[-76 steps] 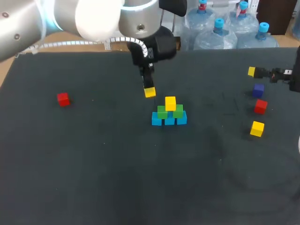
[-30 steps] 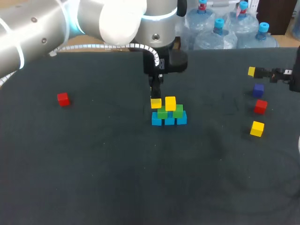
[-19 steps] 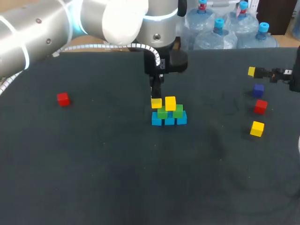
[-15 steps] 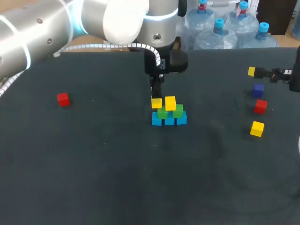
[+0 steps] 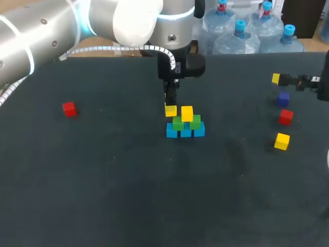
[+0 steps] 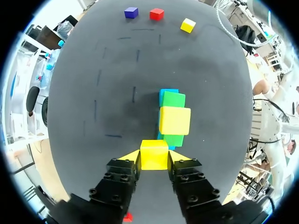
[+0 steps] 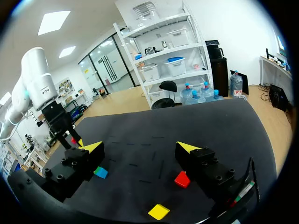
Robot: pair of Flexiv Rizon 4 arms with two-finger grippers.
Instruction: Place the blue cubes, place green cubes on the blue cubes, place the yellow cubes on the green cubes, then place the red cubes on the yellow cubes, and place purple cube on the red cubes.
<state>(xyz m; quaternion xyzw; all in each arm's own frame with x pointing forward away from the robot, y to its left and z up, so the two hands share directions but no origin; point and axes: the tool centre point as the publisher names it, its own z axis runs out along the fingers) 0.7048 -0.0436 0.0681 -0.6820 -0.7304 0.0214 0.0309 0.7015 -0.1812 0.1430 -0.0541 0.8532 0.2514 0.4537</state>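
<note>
A small stack stands mid-table: three blue cubes (image 5: 185, 132) in a row, two green cubes (image 5: 178, 124) on them, and one yellow cube (image 5: 186, 113) on the greens. My left gripper (image 5: 170, 107) hangs at the stack's left end, shut on a second yellow cube (image 5: 170, 110), (image 6: 154, 154). In the left wrist view the stacked yellow cube (image 6: 174, 120) lies just ahead of the held one. A purple cube (image 5: 283, 99), a red cube (image 5: 286, 117) and a third yellow cube (image 5: 281, 141) lie at the right. My right gripper (image 7: 140, 148) hovers open over them, holding nothing.
Another red cube (image 5: 69, 108) sits alone at the far left of the table. My left arm (image 5: 77, 25) spans the back left. The dark tabletop (image 5: 154, 195) stretches in front of the stack.
My left gripper carried the yellow cube right and down to the stack's left end, then rose very slightly. The right arm and the loose cubes stayed put.
</note>
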